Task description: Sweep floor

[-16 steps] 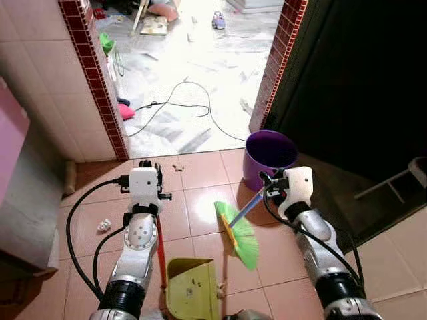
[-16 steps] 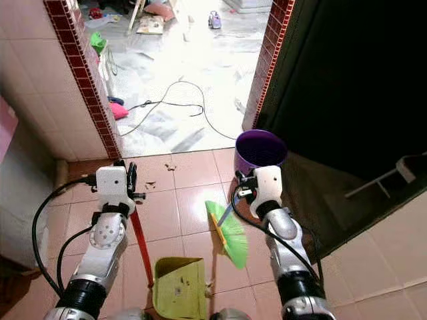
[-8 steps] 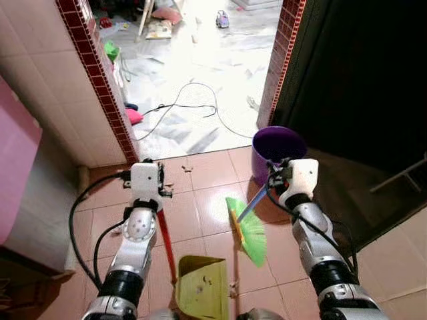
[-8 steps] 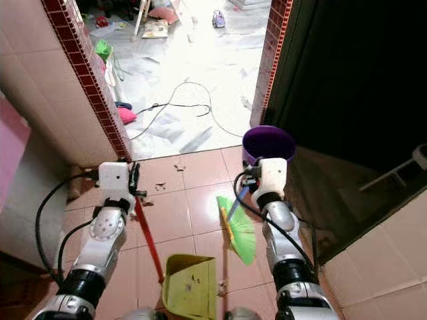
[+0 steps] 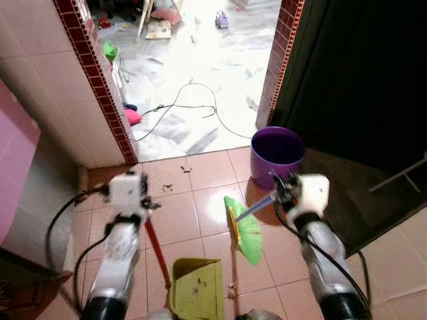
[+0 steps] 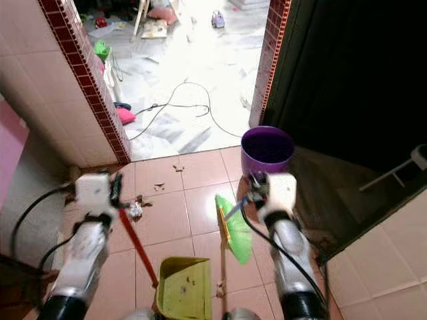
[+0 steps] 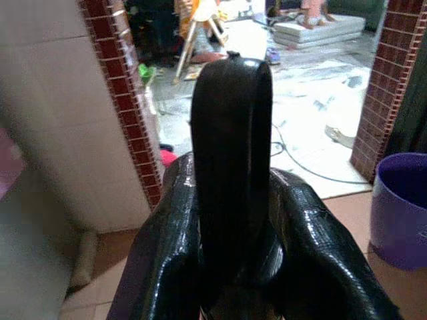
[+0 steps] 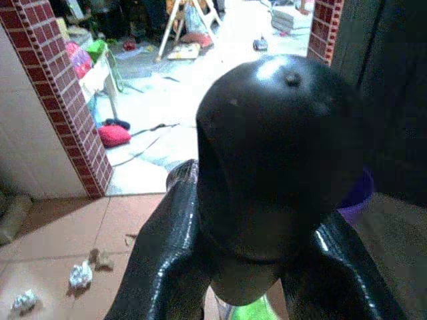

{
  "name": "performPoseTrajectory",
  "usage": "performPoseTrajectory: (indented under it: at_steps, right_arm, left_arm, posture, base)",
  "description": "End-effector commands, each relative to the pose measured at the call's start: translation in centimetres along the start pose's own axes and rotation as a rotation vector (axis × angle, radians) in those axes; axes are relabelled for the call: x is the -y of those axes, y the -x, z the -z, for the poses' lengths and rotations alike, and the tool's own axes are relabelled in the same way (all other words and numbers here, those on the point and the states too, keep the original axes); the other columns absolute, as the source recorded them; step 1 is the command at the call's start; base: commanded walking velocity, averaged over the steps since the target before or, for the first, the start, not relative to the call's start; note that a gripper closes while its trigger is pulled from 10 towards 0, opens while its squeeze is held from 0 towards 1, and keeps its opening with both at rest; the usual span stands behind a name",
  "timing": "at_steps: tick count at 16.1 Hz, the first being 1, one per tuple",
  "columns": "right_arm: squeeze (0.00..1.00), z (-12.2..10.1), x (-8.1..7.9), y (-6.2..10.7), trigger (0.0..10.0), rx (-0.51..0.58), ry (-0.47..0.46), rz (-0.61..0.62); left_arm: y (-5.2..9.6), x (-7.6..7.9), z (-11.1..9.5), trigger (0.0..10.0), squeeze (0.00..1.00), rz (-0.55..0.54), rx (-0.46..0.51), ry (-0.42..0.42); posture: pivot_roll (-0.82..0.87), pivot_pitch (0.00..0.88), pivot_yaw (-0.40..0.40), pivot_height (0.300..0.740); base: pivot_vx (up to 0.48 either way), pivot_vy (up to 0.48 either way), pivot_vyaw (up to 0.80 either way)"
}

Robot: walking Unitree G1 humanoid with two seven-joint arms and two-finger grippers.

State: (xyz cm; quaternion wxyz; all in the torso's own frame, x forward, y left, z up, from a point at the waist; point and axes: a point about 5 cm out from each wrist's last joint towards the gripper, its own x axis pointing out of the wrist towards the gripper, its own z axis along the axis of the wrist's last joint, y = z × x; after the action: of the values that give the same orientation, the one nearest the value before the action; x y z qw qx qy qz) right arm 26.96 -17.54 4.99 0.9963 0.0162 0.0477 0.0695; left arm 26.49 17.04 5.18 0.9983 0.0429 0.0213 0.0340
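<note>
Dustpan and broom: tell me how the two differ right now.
The dustpan is yellow-green on a red handle, held by the left hand; the broom has bright green bristles on a blue handle, held by the right hand. The dustpan lies nearer the robot; the broom stands farther out, toward the purple bucket. Both rest on terracotta tiles.

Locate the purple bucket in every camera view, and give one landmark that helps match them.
Left eye view: the purple bucket stands right of centre, at the doorway's right jamb.
Right eye view: it sits right of centre, beyond the green broom.
Left wrist view: its rim and wall show at the picture's edge.
Right wrist view: a purple sliver behind the dark handle.
Shared landmark: the red brick pillar.
</note>
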Motion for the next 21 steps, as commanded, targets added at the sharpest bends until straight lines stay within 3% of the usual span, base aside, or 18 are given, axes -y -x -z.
performPoseTrajectory:
  at_steps: [1, 3, 5, 7, 9, 14, 18, 21]
  right_arm:
    - [0.0, 1.0, 0.1, 0.4, 10.0, -0.061, -0.012, -0.005]
    - [0.0, 1.4, 0.9, 0.5, 10.0, -0.088, -0.014, 0.034]
    - [0.0, 0.4, 0.3, -0.7, 10.0, -0.063, -0.022, 0.027]
    - [0.0, 0.2, 0.2, -0.9, 10.0, -0.055, -0.02, 0.023]
    - [0.0, 0.4, 0.3, -0.8, 10.0, -0.071, -0.007, 0.018]
    - [0.0, 1.4, 1.3, 0.4, 10.0, -0.111, 0.008, 0.025]
    - [0.0, 1.6, 1.2, 0.4, 10.0, -0.124, 0.004, 0.028]
    - [0.0, 1.6, 1.2, 0.3, 10.0, -0.127, 0.023, 0.013]
  left_arm:
    - [0.8, -0.9, 1.8, 10.0, 0.0, 0.003, -0.092, -0.067]
    - [0.5, -0.8, 1.6, 10.0, 0.0, 0.007, -0.094, -0.063]
    - [-1.2, -0.3, -0.1, 10.0, 0.0, 0.015, -0.038, -0.04]
    - [-1.8, -0.1, -1.3, 10.0, 0.0, 0.009, 0.007, -0.026]
    - [-2.7, -0.7, -3.7, 10.0, 0.0, -0.052, 0.102, -0.028]
    - [-3.3, -1.6, -6.1, 10.0, 0.0, -0.121, 0.189, -0.017]
    - [-4.0, -2.1, -9.0, 10.0, 0.0, -0.158, 0.288, 0.026]
    - [-4.4, -2.2, -8.9, 10.0, 0.0, -0.163, 0.265, 0.027]
  posture:
    - [-0.05, 0.0, 0.042, 0.74]
    - [-0.05, 0.0, 0.047, 0.74]
    - [-0.06, 0.0, 0.057, 0.74]
    - [-0.06, 0.0, 0.059, 0.74]
    - [-0.06, 0.0, 0.054, 0.74]
    - [-0.07, 0.0, 0.055, 0.74]
    - [-0.07, 0.0, 0.052, 0.74]
    - [-0.08, 0.0, 0.05, 0.74]
  base:
    - [0.0, 0.0, 0.0]
    - [0.0, 0.0, 0.0]
    - [0.0, 0.0, 0.0]
    - [0.0, 0.0, -0.23]
    - [0.0, 0.0, -0.71]
    - [0.0, 0.0, -0.8]
    - [0.0, 0.0, -0.11]
    - [0.0, 0.0, 0.0]
